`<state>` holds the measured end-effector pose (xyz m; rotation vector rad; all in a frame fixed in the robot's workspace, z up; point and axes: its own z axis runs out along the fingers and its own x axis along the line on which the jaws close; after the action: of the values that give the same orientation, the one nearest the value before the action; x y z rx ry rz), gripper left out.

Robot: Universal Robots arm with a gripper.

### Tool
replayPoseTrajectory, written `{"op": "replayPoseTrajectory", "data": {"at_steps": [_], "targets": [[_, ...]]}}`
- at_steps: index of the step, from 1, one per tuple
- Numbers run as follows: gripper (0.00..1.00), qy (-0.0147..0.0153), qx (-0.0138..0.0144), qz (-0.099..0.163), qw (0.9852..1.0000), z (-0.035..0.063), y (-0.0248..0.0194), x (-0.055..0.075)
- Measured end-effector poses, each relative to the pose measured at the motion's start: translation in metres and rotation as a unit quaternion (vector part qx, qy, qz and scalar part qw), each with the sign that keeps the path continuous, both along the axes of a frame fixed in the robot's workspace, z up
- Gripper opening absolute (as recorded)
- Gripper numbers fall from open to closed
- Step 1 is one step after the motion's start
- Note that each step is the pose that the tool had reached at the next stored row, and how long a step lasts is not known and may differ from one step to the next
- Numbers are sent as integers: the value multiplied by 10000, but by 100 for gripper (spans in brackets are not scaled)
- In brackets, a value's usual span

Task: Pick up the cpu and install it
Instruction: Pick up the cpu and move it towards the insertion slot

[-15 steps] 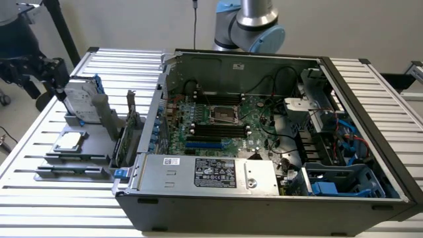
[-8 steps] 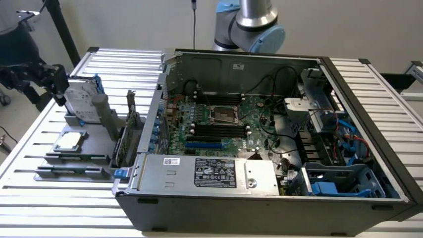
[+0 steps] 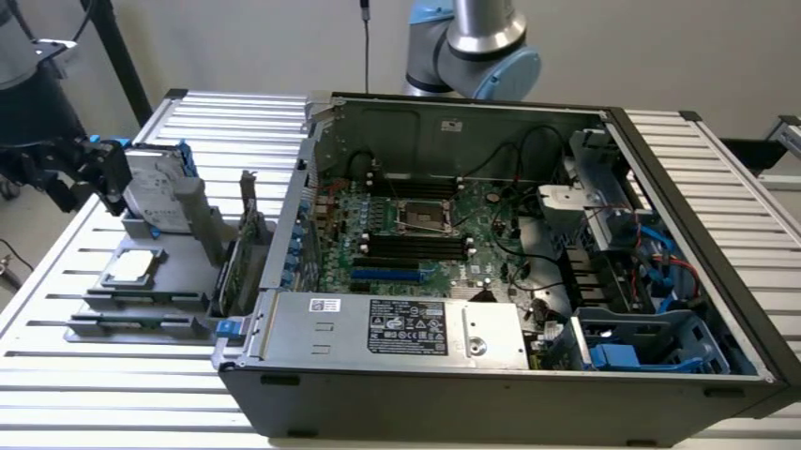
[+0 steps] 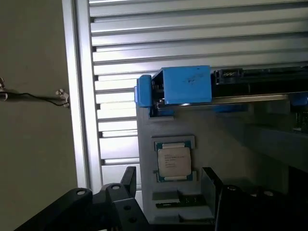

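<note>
1. Approach stage: hovering the gripper point(image 3: 75, 178) above the table point(image 3: 75, 375) at the exterior view's left, fingers point(image 4: 130, 180) spread wide, clamping nothing.
2. Locating the cpu point(image 3: 131, 267): lying flat in its grey tray point(image 3: 138, 323), beside the open computer case point(image 3: 501, 384), well apart from the socket point(image 3: 419, 217) on the board.
3. Centring over the chip (seen between the two fingers from the wrist), likely needing the fingers squared to its edges.
4. Steering clear of the upright hard drive point(image 3: 150, 187) just beside the tray; probably best gripping gently by the thin rim.
</note>
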<state>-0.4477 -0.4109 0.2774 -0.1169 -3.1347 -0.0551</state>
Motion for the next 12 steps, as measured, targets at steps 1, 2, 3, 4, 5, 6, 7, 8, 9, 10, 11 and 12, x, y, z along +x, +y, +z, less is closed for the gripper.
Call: {"op": "replayPoseTrajectory", "data": {"at_steps": [1,2,3,4,5,6,7,8,9,10,11,12], "targets": [[65,0,0,3,10000,-19,-17,0],[65,0,0,11,10000,-37,-34,1],[65,-1,1,24,10000,-55,-47,2],[65,0,0,41,10000,-74,-59,2],[65,0,0,58,10000,-90,-69,3],[65,0,0,75,10000,-109,-79,4],[65,-1,1,88,10000,-127,-88,5],[65,0,0,101,9999,-146,-95,7],[65,0,0,113,9999,-164,-100,11],[65,0,0,127,9999,-182,-102,19],[65,0,0,142,9999,-201,-103,28],[65,0,0,159,9999,-218,-104,39]]}}
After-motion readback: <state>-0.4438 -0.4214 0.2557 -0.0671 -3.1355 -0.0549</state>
